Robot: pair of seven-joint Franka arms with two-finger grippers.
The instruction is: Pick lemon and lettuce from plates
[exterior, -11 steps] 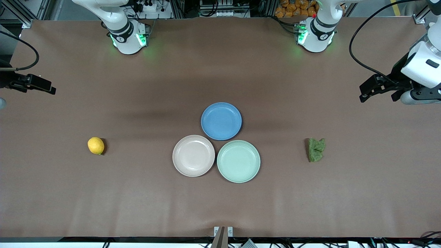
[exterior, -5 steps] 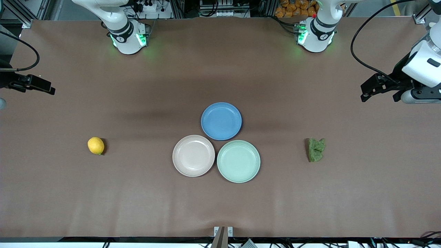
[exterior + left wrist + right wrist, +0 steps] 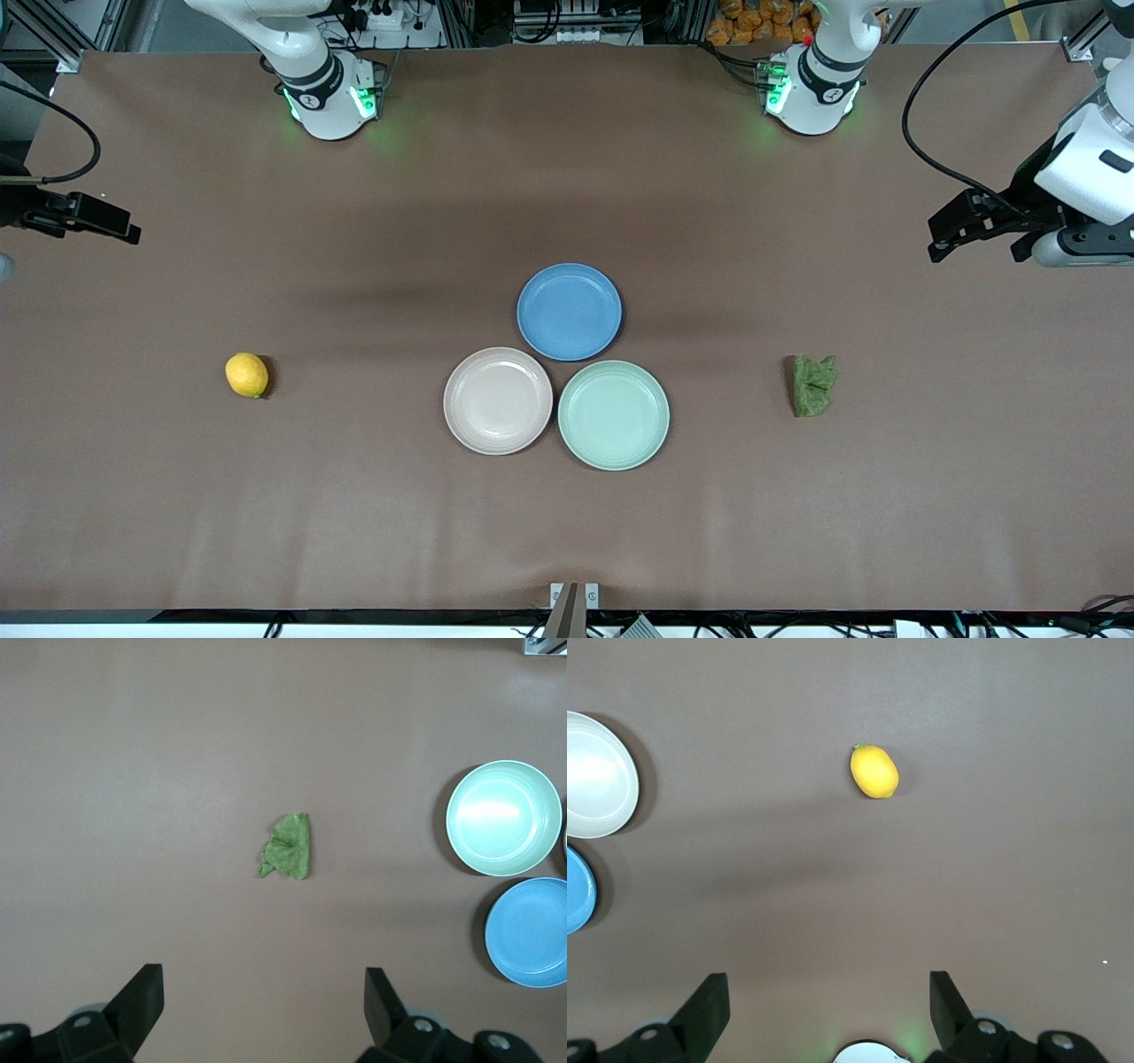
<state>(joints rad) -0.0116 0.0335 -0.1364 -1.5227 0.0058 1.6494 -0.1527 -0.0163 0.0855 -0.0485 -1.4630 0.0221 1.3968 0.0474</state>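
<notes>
The yellow lemon [image 3: 246, 375] [image 3: 874, 771] lies on the bare brown table toward the right arm's end, not on a plate. The green wrinkly lettuce [image 3: 813, 385] [image 3: 289, 847] lies on the table toward the left arm's end. The beige-pink plate [image 3: 498, 400] [image 3: 598, 775] and the mint plate [image 3: 613, 415] [image 3: 503, 818] sit side by side mid-table, both empty. My left gripper [image 3: 937, 246] [image 3: 263, 992] hangs open over the table's left-arm end, well away from the lettuce. My right gripper [image 3: 131, 234] [image 3: 828, 992] hangs open over the right-arm end, well away from the lemon.
An empty blue plate [image 3: 569, 311] [image 3: 530, 931] touches both other plates, farther from the front camera. The arm bases [image 3: 330, 97] [image 3: 811, 89] stand along the table's back edge. Cables loop beside both grippers.
Both grippers have stayed in place. Lemon, lettuce and plates have not moved.
</notes>
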